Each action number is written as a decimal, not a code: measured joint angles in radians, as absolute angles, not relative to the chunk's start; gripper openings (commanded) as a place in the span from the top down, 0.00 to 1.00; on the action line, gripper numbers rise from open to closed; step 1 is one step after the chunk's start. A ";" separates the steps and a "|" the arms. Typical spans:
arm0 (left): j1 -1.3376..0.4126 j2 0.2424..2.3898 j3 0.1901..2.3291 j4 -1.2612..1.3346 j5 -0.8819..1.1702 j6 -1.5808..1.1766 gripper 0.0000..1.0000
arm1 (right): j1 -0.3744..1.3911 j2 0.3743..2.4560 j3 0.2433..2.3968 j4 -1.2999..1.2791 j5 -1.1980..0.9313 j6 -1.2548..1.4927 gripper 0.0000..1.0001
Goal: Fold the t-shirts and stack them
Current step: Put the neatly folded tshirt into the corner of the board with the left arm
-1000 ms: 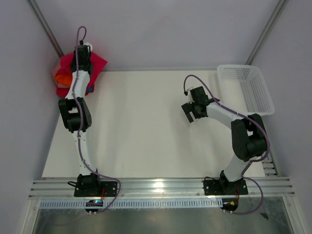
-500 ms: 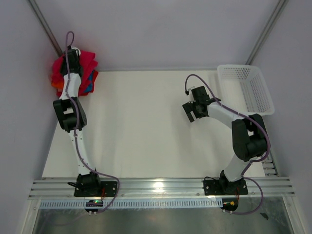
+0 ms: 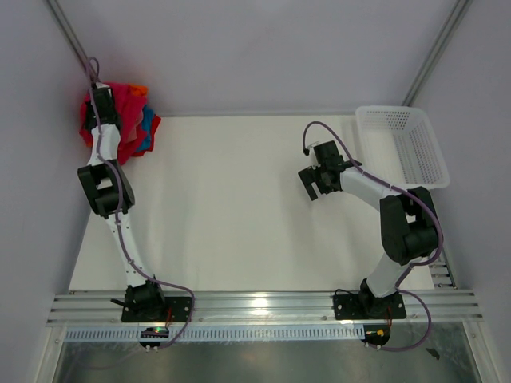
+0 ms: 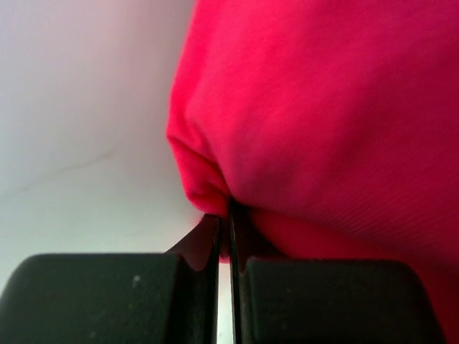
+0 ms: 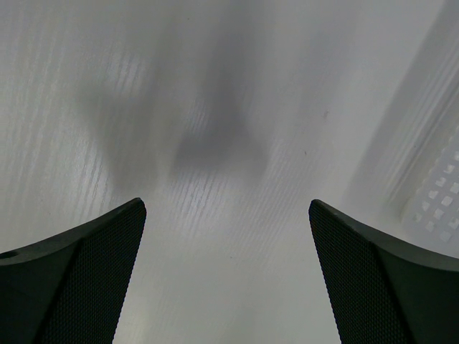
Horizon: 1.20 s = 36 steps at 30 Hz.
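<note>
Left gripper (image 4: 225, 216) pinches soft crimson t-shirt (image 4: 323, 107) fold — right gripper (image 5: 226, 208) (mesh-padded) agape

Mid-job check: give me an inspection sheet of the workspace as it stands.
Surface: white table, no marks seen.
Job's things: unfolded heap of cloth t-shirts, red, orange and blue, at the far left corner.
Clutter: white plastic mesh basket, far right, nothing seen inside.
Pincers: left pincer shut on a plain crimson cloth t-shirt at the heap; right pincer open over bare table.
Cables: purple cables along both arms, no snag seen.
Surroundings: pale walls, grey frame poles, aluminium rail at near edge.
</note>
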<state>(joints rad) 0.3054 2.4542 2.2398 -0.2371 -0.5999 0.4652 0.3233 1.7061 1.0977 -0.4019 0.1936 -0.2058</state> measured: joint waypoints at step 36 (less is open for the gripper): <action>0.180 2.412 2.281 -0.353 -0.640 0.378 0.03 | 0.323 1.706 1.083 -0.405 0.183 -0.206 0.01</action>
